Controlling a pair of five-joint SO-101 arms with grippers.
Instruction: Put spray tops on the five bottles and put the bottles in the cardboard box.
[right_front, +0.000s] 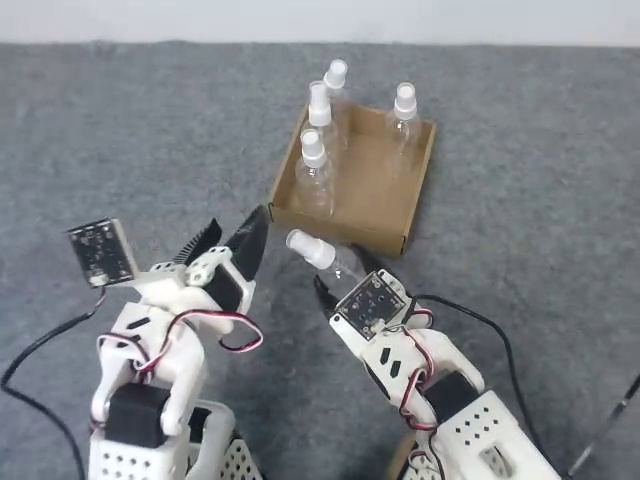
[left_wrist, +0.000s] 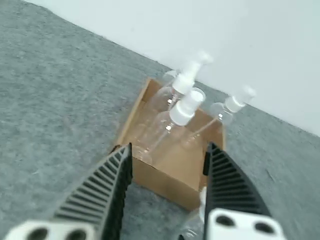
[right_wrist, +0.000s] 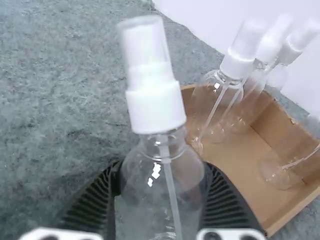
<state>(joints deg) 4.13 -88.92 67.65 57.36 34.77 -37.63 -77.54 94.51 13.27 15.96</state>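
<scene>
Just outside the near wall of the cardboard box (right_front: 372, 200), the right gripper (right_front: 340, 275) holds the fifth bottle (right_front: 330, 260). Its jaws are closed against both sides of the clear body, as the right wrist view confirms. The grip sits on the body below the shoulder, which leaves the white spray top (right_front: 305, 245) free of the jaws. The top is already seated on the neck, but it likely still needs tightening before boxing. It is carried tilted, top end toward the box.

Four capped bottles (right_front: 314, 175) stand upright inside the box, three ranged along its left wall and one toward the far right corner. This arrangement leaves bare cardboard floor in the near right part, probably the slot meant for the last bottle.

The left gripper (right_front: 238, 224) hangs over the grey carpet (right_front: 120, 140) just beside the box's near left corner, jaws spread wide and holding nothing. Judged from its position, it is moving in to work on the held bottle's spray top.
</scene>
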